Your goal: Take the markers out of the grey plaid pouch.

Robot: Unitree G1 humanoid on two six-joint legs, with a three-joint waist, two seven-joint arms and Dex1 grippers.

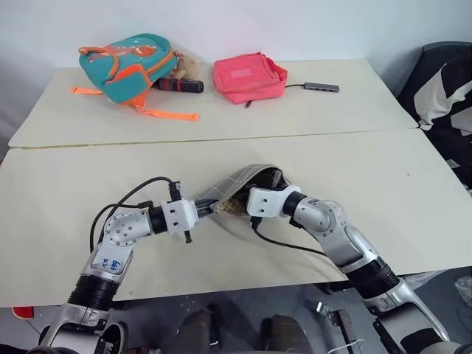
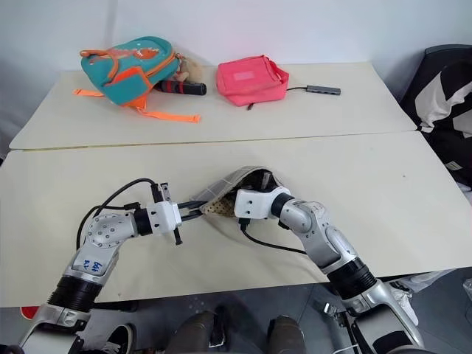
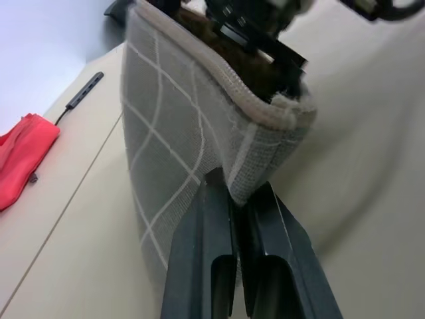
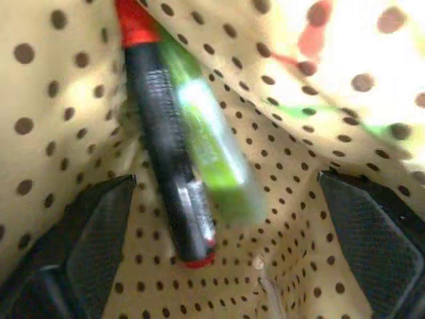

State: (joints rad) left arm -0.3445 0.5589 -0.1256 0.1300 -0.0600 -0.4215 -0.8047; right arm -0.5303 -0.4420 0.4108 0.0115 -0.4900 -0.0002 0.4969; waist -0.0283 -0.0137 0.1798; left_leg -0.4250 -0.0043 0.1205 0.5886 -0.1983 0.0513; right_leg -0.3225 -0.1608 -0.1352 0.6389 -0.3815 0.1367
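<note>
Right gripper (image 4: pixel 226 232) jaws apart inside grey plaid pouch (image 1: pixel 228 193), flanking markers (image 4: pixel 179 166); left gripper (image 3: pixel 234 212) clamps pouch edge.

Even, soft daylight-like light fills both head views; the pale beige table top (image 1: pixel 354 169) is evenly bright with no glare; shadows are faint and diffuse, a soft grey one lying under the flat grey fabric pouch with thin white grid lines (image 1: pixel 234 190); the far white wall fades to a bluish tint. In the left wrist view the pouch's near weave is crisp, and the flat pink padded bag (image 3: pixel 23 159) behind it is about as sharp. In the right wrist view the beige dotted lining glows, washed out to near white at one corner; the slim red-capped dark marker (image 4: pixel 166 166) and slim light green marker (image 4: pixel 212 159) are smeared by blur.
</note>
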